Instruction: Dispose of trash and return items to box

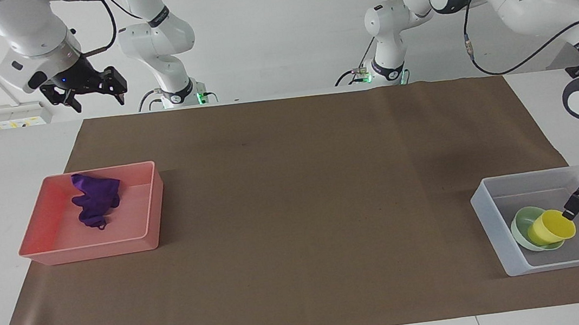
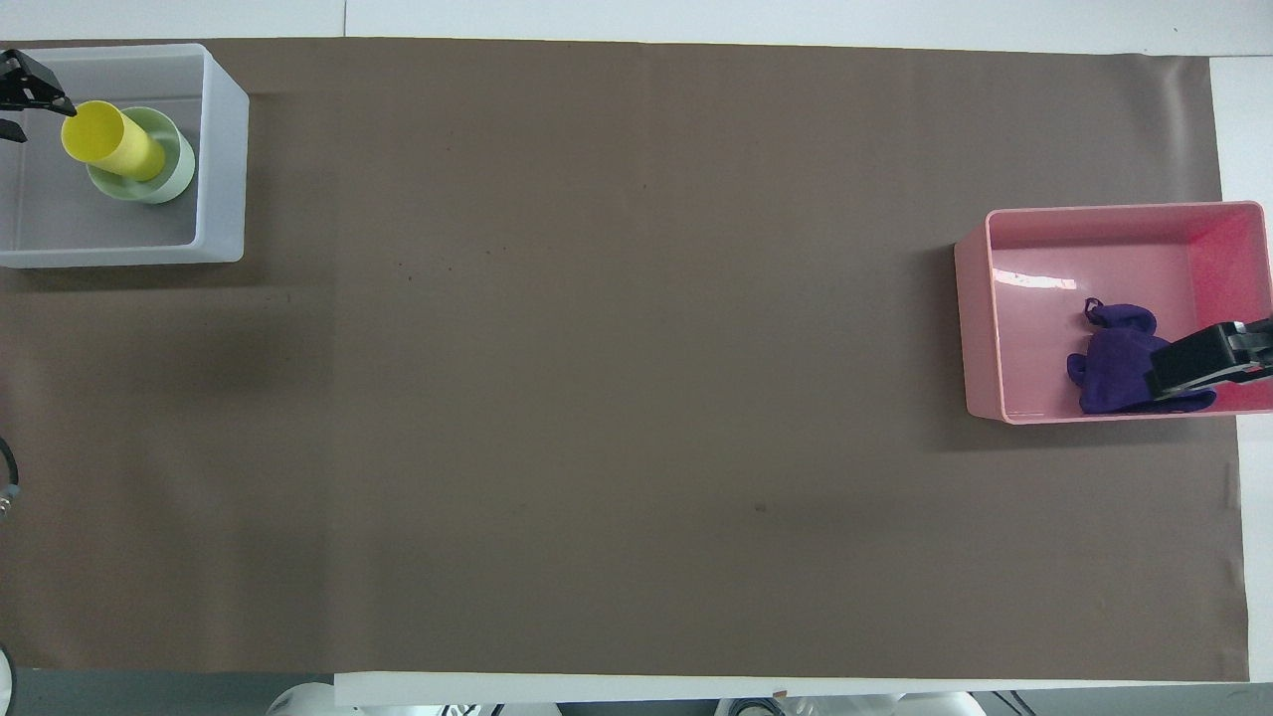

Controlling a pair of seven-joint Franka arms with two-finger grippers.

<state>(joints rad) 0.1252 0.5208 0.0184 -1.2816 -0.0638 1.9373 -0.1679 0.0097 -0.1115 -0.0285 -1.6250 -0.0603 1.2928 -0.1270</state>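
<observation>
The yellow cup (image 1: pixel 550 227) leans in the mint-green bowl (image 1: pixel 521 223) inside the translucent grey-white box (image 1: pixel 487 216), at the left arm's end of the table. In the overhead view the cup (image 2: pixel 107 147) sits on the bowl (image 2: pixel 171 174) in the box (image 2: pixel 225 149). My left gripper (image 1: pixel 571 211) is open just beside the cup's rim, inside the box; it also shows in the overhead view (image 2: pixel 24 107). The purple cloth wad (image 1: pixel 94 204) lies in the pink tray (image 1: pixel 87 250). My right gripper (image 1: pixel 91 95) hangs open and empty high over the tray's robot-side edge.
A brown mat (image 1: pixel 295 211) covers the table between the pink tray (image 2: pixel 975 328) and the box. In the overhead view the right gripper (image 2: pixel 1208 360) covers part of the cloth wad (image 2: pixel 1109 363).
</observation>
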